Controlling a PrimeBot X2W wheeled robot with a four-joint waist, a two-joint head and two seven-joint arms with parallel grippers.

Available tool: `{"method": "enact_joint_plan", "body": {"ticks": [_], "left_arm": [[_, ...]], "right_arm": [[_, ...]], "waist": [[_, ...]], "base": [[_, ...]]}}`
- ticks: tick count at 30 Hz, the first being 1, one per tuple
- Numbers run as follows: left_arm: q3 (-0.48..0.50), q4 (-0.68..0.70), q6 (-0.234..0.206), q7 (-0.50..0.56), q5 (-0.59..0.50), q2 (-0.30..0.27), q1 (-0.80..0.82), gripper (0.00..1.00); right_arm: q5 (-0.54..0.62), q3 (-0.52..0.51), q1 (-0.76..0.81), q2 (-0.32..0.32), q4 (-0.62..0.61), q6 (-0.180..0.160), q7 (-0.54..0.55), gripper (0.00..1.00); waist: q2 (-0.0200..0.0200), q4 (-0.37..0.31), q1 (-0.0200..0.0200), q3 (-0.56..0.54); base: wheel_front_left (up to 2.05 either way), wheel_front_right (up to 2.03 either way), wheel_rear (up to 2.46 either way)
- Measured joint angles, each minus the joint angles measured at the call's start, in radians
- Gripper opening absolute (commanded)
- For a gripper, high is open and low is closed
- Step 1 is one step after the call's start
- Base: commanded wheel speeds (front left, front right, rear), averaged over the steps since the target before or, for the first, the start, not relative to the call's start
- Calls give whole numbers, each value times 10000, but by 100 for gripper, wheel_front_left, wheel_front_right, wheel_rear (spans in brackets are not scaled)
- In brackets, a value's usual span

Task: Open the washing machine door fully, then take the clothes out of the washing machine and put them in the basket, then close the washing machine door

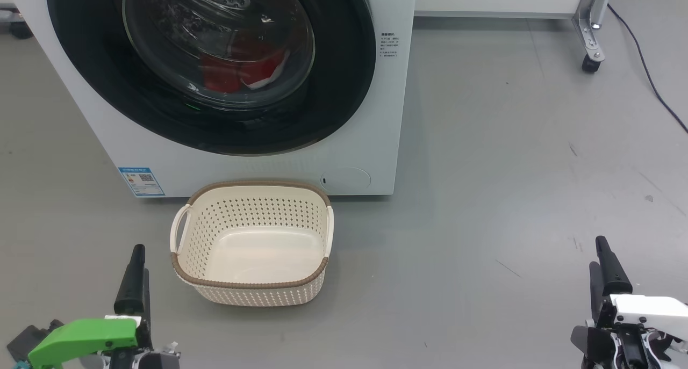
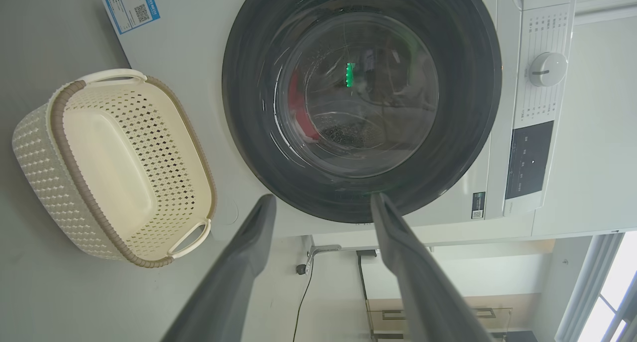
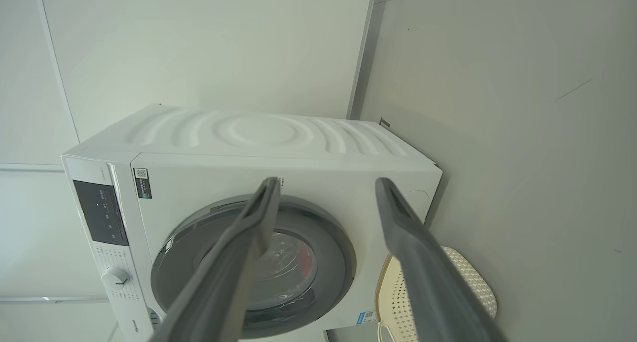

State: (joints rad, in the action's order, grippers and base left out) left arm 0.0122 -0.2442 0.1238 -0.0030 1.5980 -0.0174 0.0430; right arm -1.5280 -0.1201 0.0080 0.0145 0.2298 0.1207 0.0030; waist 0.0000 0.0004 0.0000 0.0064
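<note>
Left gripper (image 2: 323, 197), fingers apart, near basket (image 2: 30, 148)

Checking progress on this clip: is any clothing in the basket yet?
No, the basket is empty; the red clothes lie behind the closed washing machine door.

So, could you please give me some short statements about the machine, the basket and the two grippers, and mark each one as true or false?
1. Red clothes show through the shut washing machine door. True.
2. The basket stands on the floor in front of the washing machine. True.
3. Some clothes already lie in the basket. False: the basket is empty.
4. The left gripper grips a handle of the basket. False: it is open, holds nothing and is apart from the basket.
5. The right gripper is open and holds nothing. True.
</note>
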Motion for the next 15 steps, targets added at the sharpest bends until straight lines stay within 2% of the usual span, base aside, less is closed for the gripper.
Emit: {"method": "enact_joint_plan", "body": {"ticks": [11, 15], "left_arm": [[27, 500, 0, -339, -309, -4, -1, 100], [-2, 721, 0, -445, -740, -8, -1, 100]], "right_arm": [[518, 73, 0, 10, -583, 2, -334, 100], [777, 82, 0, 13, -800, 2, -474, 100]], "waist": [[0, 15, 0, -21], [0, 17, 0, -30]], "base": [[0, 0, 0], [0, 0, 0]]}}
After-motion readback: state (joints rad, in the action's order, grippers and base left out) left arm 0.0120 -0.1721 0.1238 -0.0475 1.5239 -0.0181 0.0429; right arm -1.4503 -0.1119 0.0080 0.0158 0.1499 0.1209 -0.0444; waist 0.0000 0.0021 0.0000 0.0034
